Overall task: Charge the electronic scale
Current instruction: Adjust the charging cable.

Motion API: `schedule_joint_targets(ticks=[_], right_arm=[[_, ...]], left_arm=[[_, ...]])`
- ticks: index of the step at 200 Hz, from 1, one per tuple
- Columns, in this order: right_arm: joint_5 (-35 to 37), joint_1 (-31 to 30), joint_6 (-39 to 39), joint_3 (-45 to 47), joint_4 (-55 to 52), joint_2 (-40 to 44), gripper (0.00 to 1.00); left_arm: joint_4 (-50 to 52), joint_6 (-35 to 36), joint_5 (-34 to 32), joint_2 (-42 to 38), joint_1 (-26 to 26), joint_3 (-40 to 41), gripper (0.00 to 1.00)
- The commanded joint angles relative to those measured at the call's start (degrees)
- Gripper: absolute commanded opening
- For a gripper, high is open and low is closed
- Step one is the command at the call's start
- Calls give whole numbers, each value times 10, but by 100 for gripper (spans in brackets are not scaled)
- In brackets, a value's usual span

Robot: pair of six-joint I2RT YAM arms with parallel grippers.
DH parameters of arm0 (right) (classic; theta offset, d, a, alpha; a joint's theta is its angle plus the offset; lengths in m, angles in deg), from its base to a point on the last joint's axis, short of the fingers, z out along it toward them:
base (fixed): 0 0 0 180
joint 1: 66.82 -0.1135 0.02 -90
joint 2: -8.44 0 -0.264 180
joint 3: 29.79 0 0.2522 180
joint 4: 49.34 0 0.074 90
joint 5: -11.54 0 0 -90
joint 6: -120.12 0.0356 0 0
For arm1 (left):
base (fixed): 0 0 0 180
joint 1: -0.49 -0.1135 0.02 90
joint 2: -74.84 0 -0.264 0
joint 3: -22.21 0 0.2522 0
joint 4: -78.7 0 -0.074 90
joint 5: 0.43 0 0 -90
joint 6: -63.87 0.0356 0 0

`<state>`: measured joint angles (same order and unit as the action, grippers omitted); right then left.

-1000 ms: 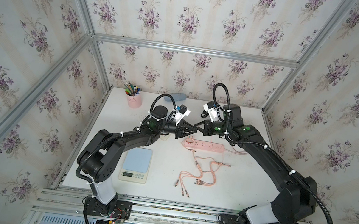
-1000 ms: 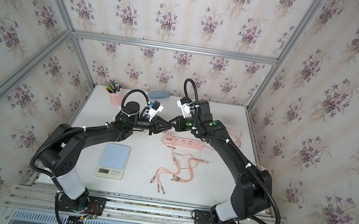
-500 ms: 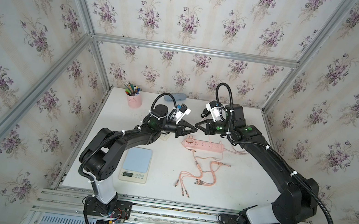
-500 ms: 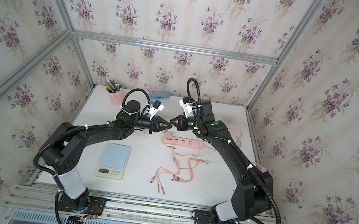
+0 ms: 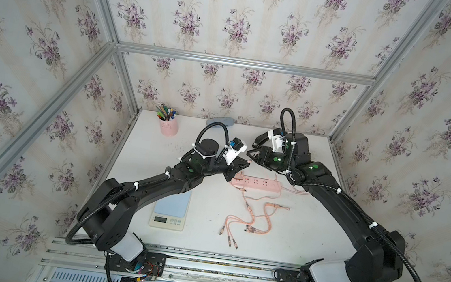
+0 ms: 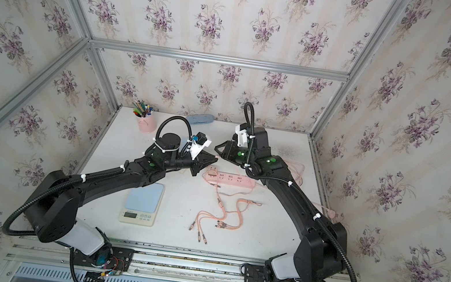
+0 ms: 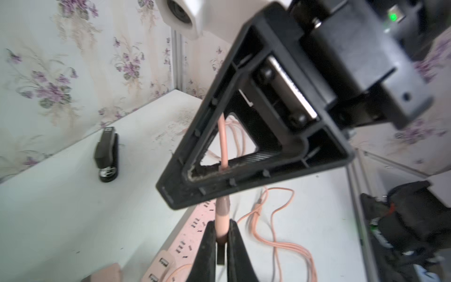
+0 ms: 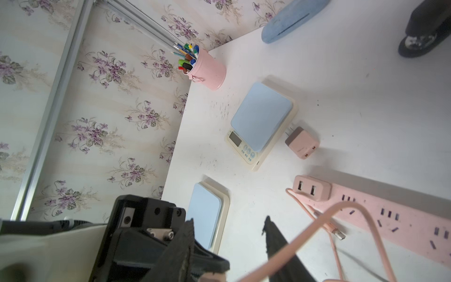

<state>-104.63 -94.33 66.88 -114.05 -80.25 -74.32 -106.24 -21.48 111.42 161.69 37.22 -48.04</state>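
Pink rubbery charging-cable plug (image 7: 223, 216) sits clamped in the left gripper (image 7: 221, 225); the right gripper (image 8: 229, 223) has just spread its jaws and, apparently, let go. Handover looks done, yet the blue-topped cream electronic scale (image 5: 171, 208) waits unconnected, partly beneath the left arm (image 5: 151, 185).

You have two electronic scales in the right wrist view, the upper scale (image 8: 261, 117) at centre and the lower scale (image 8: 206, 214) beneath it; two pink adapters, a loose adapter (image 8: 302, 144) and a plugged adapter (image 8: 312, 191); one power strip (image 8: 390, 214), one pen cup (image 8: 210, 70), one blue pouch (image 8: 292, 19), one stapler (image 7: 107, 156); the pink cable (image 7: 222, 219) is too tangled to count
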Motion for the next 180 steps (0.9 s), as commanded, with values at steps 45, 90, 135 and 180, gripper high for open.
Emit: schedule_joint_targets(ticks=[45, 90, 135, 180], right_arm=[[-1, -15, 87, -1, -4, -3, 30], [1, -28, 86, -6, -42, -20, 16], [-4, -28, 76, -11, -65, -40, 0], [-11, -28, 83, -7, -30, -42, 0]], left_arm=[[51, 194, -289, -12, 79, 1, 0], [49, 220, -335, -6, 101, -1, 0], [30, 261, -377, -4, 119, 8, 0], [-39, 312, -384, -14, 138, 52, 0]])
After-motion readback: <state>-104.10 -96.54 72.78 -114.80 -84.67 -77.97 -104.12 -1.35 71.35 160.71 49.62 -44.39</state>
